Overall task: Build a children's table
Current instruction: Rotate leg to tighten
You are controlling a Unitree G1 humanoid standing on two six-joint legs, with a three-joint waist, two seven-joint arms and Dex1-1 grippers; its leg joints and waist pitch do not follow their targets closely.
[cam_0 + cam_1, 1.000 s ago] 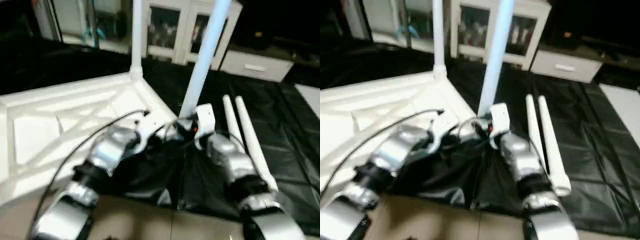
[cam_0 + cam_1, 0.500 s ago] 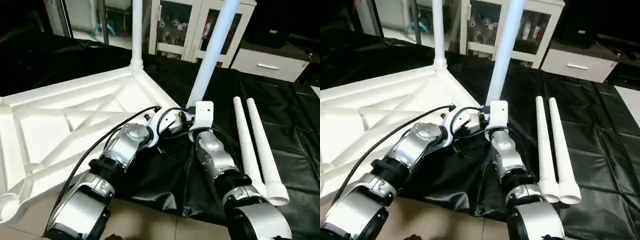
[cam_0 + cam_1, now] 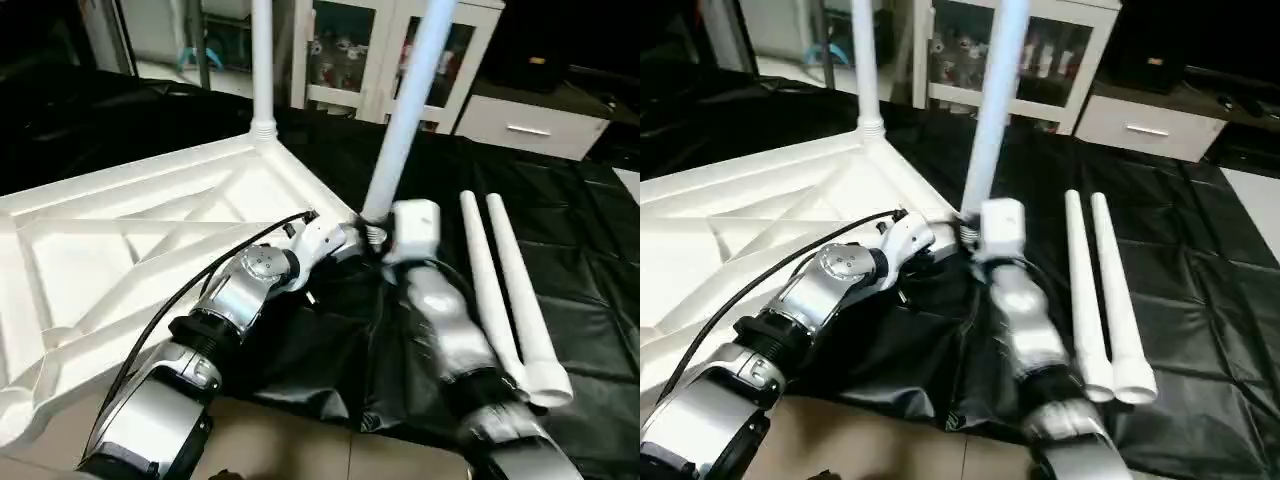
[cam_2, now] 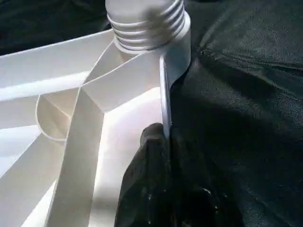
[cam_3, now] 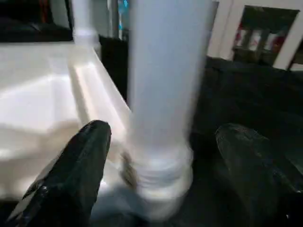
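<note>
Two long white tubular plastic legs [image 3: 262, 65] [image 3: 405, 115] already stand upright in corner sockets of the white square plastic tabletop [image 3: 110, 250], which lies ribbed underside up on the black-covered worktable [image 3: 590, 300]; the nearer leg leans slightly and rises from the corner between the two grippers. Two more white legs [image 3: 505, 290] lie side by side on the black cover to the right, well apart from the tabletop, long axes running away from the robot, wider ends nearest it. The left gripper [image 4: 161, 137] is pinched shut on the thin edge wall of the tabletop just beside that socket. The right gripper [image 5: 161, 161] has its black fingers [image 5: 85, 161] spread wide either side of the leg's ribbed base, clear of it. These parts look light, stiff and rather slick; a leg is probably best taken low, near its ribbed collar, where a push carries straight down into the socket.
</note>
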